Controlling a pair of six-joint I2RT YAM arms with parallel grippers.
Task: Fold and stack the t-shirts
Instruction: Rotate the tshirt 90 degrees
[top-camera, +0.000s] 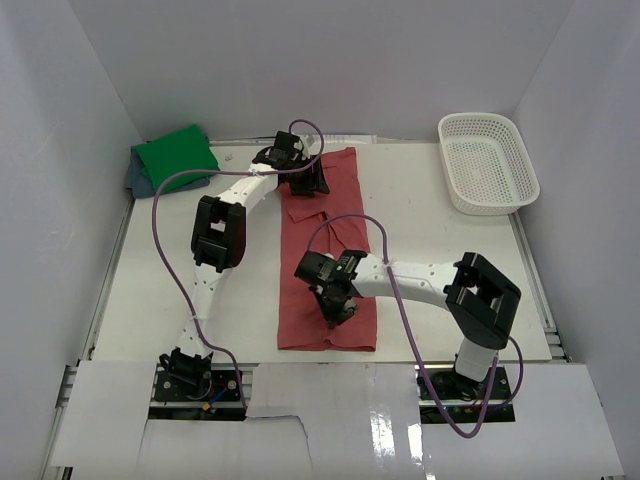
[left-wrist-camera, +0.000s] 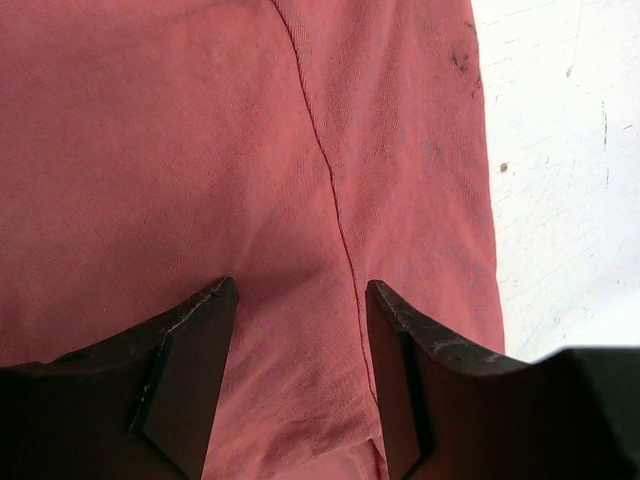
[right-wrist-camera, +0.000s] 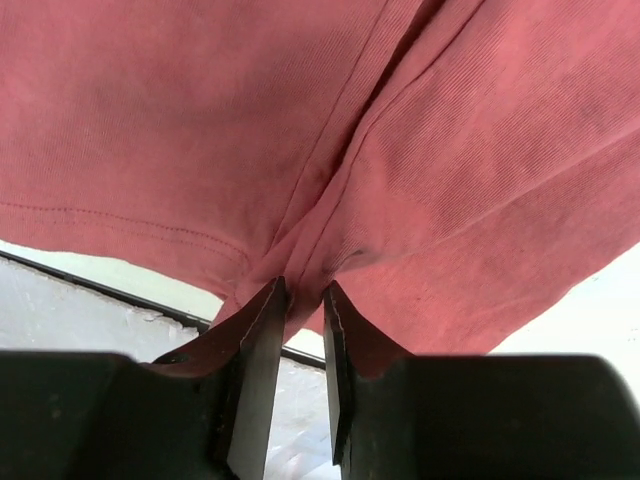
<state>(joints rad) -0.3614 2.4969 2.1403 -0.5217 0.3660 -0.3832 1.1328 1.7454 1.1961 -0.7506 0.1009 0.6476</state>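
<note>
The red shirt (top-camera: 300, 310) lay on the counter (top-camera: 440, 230) as a long strip running far to near. The right tool (right-wrist-camera: 303, 290) pinched a ridge of its cloth toward the near hem; the left tool (left-wrist-camera: 300, 290) stood open over the far end, jaws astride a seam. The green shirt (top-camera: 178, 155) sat folded far left. No writing could be read.
</note>
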